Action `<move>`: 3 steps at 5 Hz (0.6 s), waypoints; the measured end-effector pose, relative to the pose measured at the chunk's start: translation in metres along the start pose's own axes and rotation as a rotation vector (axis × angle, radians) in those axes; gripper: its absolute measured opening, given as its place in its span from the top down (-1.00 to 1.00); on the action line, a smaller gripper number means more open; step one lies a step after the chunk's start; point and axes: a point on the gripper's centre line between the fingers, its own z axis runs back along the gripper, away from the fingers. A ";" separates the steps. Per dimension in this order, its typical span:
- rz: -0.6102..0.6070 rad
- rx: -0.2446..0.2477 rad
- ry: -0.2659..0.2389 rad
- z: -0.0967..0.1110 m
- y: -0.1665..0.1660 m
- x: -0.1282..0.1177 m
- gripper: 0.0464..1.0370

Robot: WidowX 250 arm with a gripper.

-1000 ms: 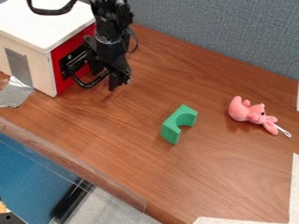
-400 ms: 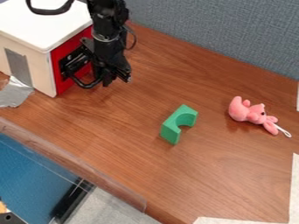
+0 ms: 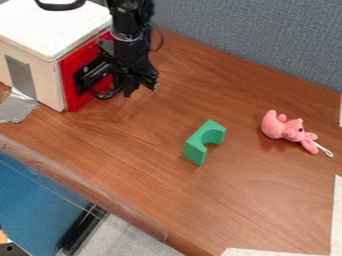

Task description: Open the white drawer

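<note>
A green arch block (image 3: 198, 141) lies on the desk (image 3: 153, 180) near the view's centre, toward four o'clock; a pink plush toy (image 3: 288, 129) lies at three, a grey fabric partition (image 3: 254, 40) stands at one.

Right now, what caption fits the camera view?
Gripper at handle on red front, with green arch block and pink plush toy.

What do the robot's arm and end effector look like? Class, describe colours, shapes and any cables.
The arm is black and jointed, with bulky, angular segments and a thin greyish band curving around it. A thin dark cable bows out at one side. The end effector is black too, angular in outline, with small pale glints low down.
</note>
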 end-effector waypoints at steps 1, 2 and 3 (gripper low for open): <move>0.027 -0.022 0.009 0.004 -0.006 0.003 0.83; 0.038 -0.042 0.014 0.007 -0.017 0.007 0.83; 0.065 -0.068 0.023 0.012 -0.029 0.011 0.83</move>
